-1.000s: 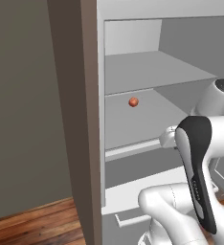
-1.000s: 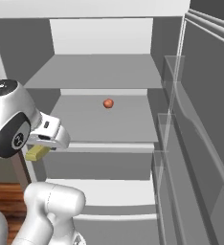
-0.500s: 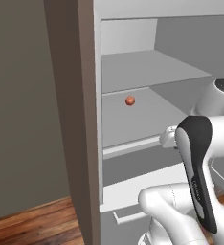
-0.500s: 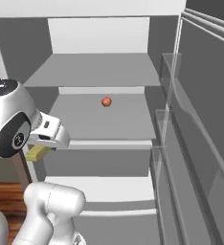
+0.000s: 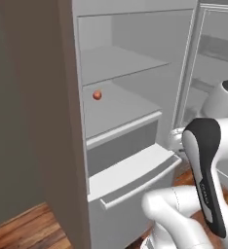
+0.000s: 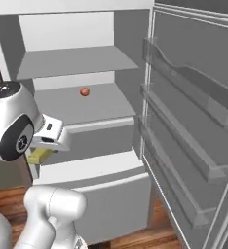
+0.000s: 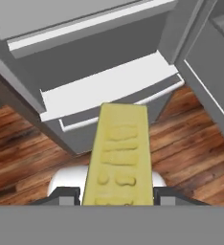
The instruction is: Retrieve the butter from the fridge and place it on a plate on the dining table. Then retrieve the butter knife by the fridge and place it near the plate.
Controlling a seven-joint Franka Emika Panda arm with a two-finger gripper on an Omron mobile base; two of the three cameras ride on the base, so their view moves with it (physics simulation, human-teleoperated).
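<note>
Yellow butter [image 7: 117, 155] is clamped in the hand [image 7: 117, 195] and now sits out in front of the open fridge [image 6: 86, 104], below its shelf with the red lump [image 6: 85, 91], views have swung, so I'd guess it's heading for the plate.
</note>
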